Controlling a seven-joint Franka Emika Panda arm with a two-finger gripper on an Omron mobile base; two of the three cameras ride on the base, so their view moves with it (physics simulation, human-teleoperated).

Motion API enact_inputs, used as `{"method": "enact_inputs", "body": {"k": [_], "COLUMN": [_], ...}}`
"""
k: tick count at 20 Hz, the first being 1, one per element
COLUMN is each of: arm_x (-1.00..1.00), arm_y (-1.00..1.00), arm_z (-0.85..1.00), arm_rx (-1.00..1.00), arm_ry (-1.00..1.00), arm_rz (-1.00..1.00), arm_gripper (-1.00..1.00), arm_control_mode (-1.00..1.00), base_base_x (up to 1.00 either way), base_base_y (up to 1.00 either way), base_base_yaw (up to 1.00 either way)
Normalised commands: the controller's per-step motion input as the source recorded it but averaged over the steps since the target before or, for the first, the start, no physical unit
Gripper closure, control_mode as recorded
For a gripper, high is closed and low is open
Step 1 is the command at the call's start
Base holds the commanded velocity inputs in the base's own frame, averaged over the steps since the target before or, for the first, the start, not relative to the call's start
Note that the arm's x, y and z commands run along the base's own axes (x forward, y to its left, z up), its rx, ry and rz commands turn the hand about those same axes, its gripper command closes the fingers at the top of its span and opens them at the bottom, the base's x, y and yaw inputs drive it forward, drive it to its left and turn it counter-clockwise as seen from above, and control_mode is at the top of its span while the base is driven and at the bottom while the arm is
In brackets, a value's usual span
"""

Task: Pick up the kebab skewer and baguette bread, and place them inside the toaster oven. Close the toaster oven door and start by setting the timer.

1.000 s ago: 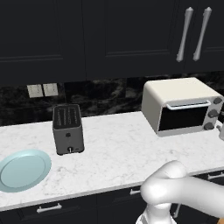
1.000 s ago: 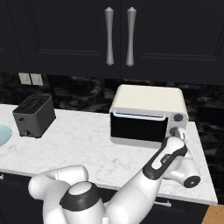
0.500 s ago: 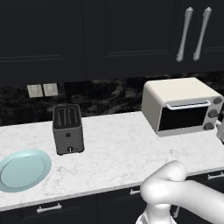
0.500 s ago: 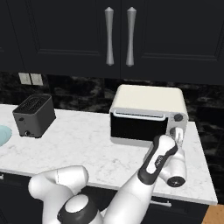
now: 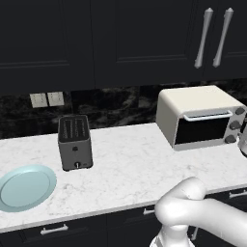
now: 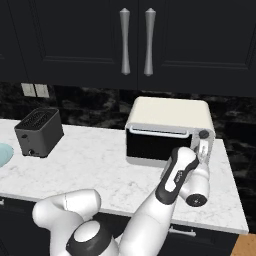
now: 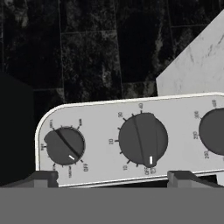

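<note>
Jaws wide by toaster oven (image 6: 167,131) knobs (image 7: 143,140)

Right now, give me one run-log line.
door: closed | gripper: open, facing middle knob | toaster oven on counter

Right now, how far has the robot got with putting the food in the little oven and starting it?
Done, by the looks: the toaster oven has its door shut, and no skewer or bread lies on the counter; whether they are inside cannot be seen through the dark glass. In hand: the open end effector sits at the oven's knob panel, the middle knob ahead of its fingertips. Left: turn the timer.
</note>
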Motion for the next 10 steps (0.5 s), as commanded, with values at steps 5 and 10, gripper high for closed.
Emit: {"method": "enact_inputs", "body": {"k": [5,10], "arm_x": [0.0,0.08], "arm_y": [0.0,0.0], "arm_z": [0.0,0.0], "arm_rx": [0.04,0.02], "arm_ry": [0.0,0.0], "arm_rz": [0.0,0.0], "arm_gripper": [-1.0,-1.0], "arm_control_mode": [-1.0,-1.0], "base_base_x": [0.0,0.0], "base_base_y": [0.0,0.0], "base_base_yaw": [0.0,0.0]}}
